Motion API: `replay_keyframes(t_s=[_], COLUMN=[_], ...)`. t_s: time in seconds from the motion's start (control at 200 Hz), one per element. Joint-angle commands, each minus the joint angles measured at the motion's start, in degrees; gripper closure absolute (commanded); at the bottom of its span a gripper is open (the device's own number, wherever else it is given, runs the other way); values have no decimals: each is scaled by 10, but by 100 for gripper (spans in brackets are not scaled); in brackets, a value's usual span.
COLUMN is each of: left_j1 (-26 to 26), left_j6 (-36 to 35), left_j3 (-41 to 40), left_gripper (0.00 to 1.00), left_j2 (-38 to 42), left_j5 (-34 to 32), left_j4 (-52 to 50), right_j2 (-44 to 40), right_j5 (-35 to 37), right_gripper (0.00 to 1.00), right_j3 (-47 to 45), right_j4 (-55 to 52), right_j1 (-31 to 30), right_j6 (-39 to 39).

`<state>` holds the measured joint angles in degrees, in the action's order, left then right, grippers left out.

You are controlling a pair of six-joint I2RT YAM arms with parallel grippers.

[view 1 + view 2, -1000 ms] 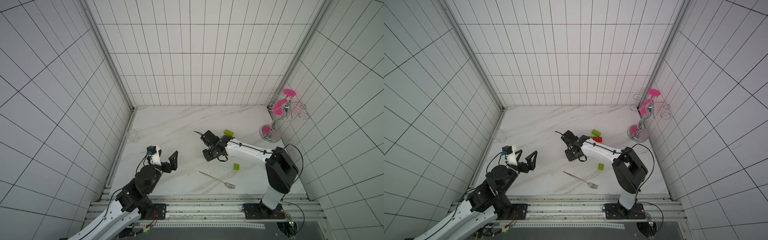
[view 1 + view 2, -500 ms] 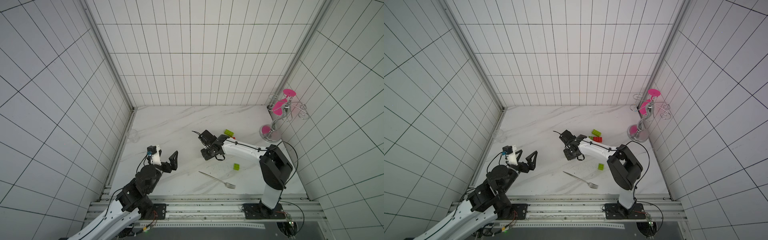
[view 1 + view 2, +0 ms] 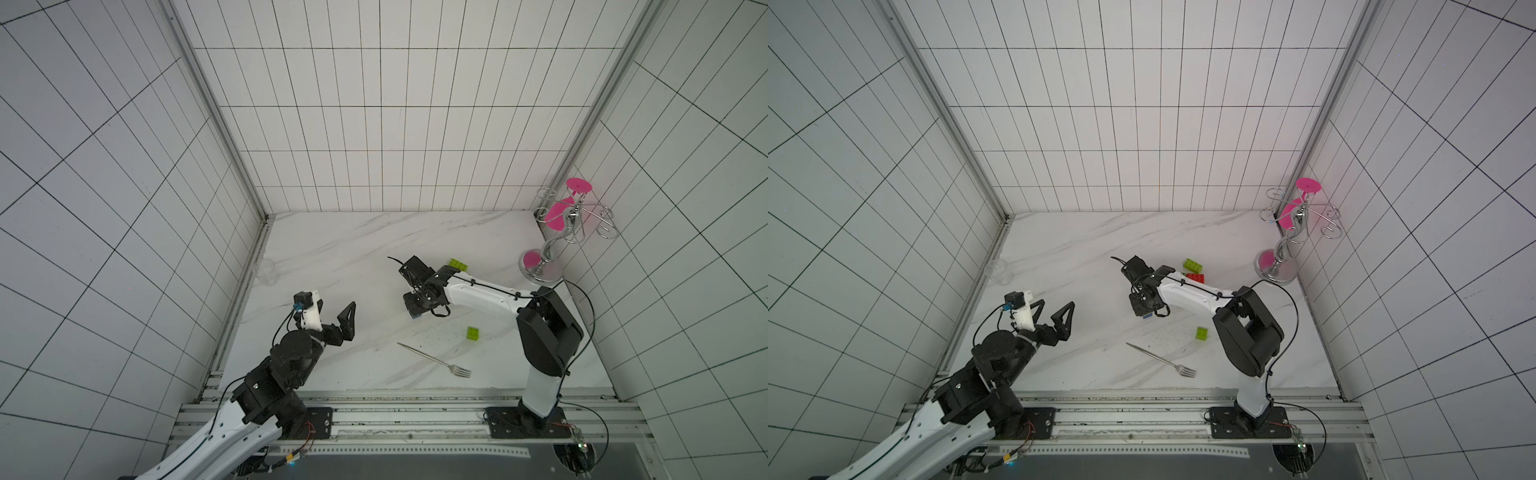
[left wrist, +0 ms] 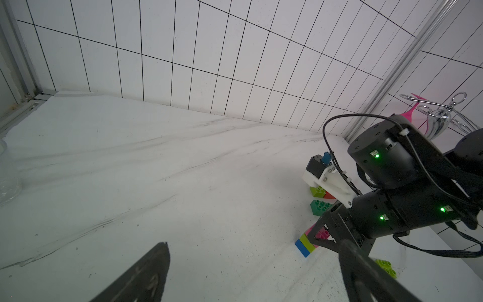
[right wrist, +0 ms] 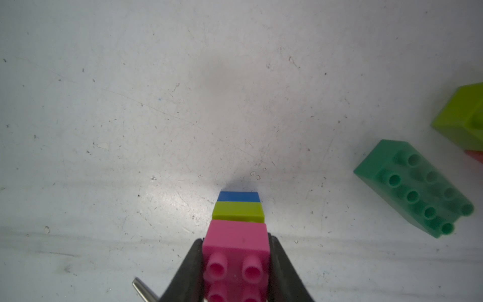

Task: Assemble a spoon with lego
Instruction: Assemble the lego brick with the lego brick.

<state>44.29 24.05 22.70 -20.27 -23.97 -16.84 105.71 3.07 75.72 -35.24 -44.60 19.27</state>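
My right gripper [image 5: 236, 239] is shut on the pink brick [image 5: 236, 251] of a short spoon stem, with lime [image 5: 237, 211] and blue [image 5: 239, 196] bricks below it. The blue end [image 4: 303, 247] points down, close to the table. In both top views the right gripper [image 3: 415, 311] [image 3: 1144, 309] hangs mid-table. Loose lego lies around it: a dark green brick [image 5: 413, 188], a lime brick [image 3: 1192, 264], a red one [image 3: 1196, 277] and a small lime one [image 3: 472, 333]. My left gripper [image 3: 1056, 305] [image 4: 253, 245] is open and empty, off to the left.
A metal fork [image 3: 434, 360] lies near the front edge, below the right gripper. A chrome stand with pink discs [image 3: 557, 237] fills the back right corner. A clear plastic cup [image 3: 264, 272] sits against the left wall. Tiled walls close three sides.
The right gripper has drifted slightly left with the brick stack still held, and its elbow moved left too. The left arm has stayed still.
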Motion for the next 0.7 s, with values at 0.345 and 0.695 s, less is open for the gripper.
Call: replay_keyframes(t_s=[0.345,0.695], left_j1=[2,2], left_j6=[3,6], left_j3=[-2,-4], left_gripper=[1,1], left_j2=[14,24], left_j5=[6,5], left_j4=[-6,-8], right_j2=[76,80], right_j5=[-47,24], right_gripper=[75,73], right_j3=[-4,-10], right_j4=[-33,-33], right_j1=[5,-9], right_j6=[27,177])
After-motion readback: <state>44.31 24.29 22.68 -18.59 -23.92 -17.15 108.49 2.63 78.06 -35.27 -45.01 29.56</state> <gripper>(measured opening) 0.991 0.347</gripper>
